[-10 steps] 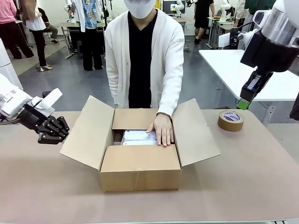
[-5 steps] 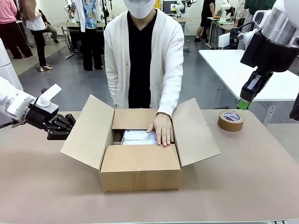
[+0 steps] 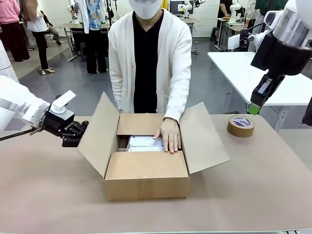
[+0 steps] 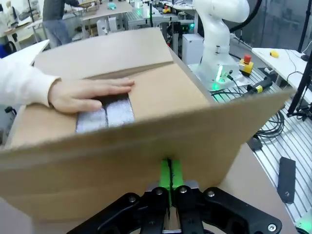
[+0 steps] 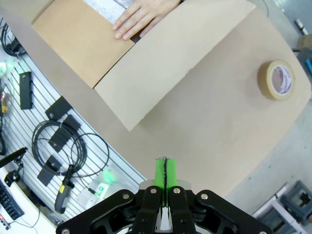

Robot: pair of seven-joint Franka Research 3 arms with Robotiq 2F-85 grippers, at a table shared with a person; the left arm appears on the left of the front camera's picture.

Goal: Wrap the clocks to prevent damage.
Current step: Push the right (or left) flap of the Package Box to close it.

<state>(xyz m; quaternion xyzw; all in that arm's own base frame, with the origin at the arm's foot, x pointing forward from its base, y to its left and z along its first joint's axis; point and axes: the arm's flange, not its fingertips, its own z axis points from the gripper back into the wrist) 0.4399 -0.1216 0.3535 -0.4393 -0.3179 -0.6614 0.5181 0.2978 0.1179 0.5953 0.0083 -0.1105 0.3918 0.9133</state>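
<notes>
The wrapped clocks (image 3: 143, 143) lie as whitish crinkly bundles inside the open brown cardboard box (image 3: 146, 178). A person's hand (image 3: 170, 135) rests flat on them. In the left wrist view the clocks (image 4: 105, 117) show past the flap's edge, beside the hand (image 4: 87, 93). My left gripper (image 3: 79, 133) is shut and empty, its tips against the outer face of the box's left flap (image 3: 100, 134), which stands raised. Its green pads (image 4: 169, 168) press the cardboard. My right gripper (image 3: 253, 108) hangs shut and empty, high over the table's right side. Its closed pads (image 5: 165, 168) point down at the table.
A brown tape roll (image 3: 241, 126) lies flat on the table right of the box, also visible as the tape roll (image 5: 276, 79) from above. The box's right flap (image 3: 204, 136) leans outward. The person stands at the far edge behind the box. Bare tabletop (image 3: 263, 185) surrounds the box.
My left gripper moved right and slightly up, pushing the left flap from a low outward slant to a steeper stand. The right arm and the person's hand stayed still.
</notes>
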